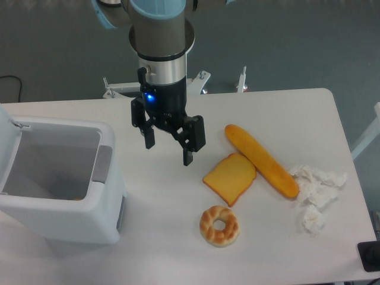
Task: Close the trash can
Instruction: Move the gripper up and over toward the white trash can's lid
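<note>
Hovering above the tabletop [178, 237] with fingers spread and empty, the hand [168, 152] hangs just right of the bin [59, 219], which sits at the left edge, its lid [7, 136] raised. Approach has yet to begin; next it must reach the lid and push it down.

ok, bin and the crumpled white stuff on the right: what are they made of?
Bin: looks like white molded plastic, smooth with a slight sheen, rounded corners, grey strip on the rim. Crumpled stuff: likely tissue or thin paper, matte, with soft irregular creases; could not rule out thin cloth.
</note>
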`<state>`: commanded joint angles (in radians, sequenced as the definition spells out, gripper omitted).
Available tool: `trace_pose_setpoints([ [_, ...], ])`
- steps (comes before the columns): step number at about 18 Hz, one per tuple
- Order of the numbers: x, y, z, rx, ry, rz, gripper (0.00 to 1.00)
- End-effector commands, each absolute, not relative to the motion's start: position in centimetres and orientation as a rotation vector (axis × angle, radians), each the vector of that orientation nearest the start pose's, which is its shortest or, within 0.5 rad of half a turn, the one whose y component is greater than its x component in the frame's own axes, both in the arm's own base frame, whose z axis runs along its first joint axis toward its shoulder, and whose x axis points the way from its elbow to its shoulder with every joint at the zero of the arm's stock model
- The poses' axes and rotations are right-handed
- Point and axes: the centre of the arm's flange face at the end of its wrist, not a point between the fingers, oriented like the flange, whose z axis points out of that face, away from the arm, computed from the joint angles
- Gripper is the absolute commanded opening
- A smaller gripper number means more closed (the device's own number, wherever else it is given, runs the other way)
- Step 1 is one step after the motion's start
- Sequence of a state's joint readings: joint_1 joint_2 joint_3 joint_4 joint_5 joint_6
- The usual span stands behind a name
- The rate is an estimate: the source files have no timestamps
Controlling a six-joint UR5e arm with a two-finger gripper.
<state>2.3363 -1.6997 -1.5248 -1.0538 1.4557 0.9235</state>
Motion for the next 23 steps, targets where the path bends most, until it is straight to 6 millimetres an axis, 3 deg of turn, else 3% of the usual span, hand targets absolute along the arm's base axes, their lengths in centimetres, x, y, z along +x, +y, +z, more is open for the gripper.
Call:
trace_pose_setpoints([
  [9, -29.7, 52.0, 50.2, -2.737, 0.235, 0.341, 1.0],
  [15, -29.4, 51.8, 51.6, -2.714, 0.151, 0.347, 1.0],
  [19, -27.3, 54.0, 53.0, -2.674, 0.026, 0.313, 1.0],
  [23, -25.0, 54.8, 54.2, -2.647, 0.028, 0.308, 1.0],
])
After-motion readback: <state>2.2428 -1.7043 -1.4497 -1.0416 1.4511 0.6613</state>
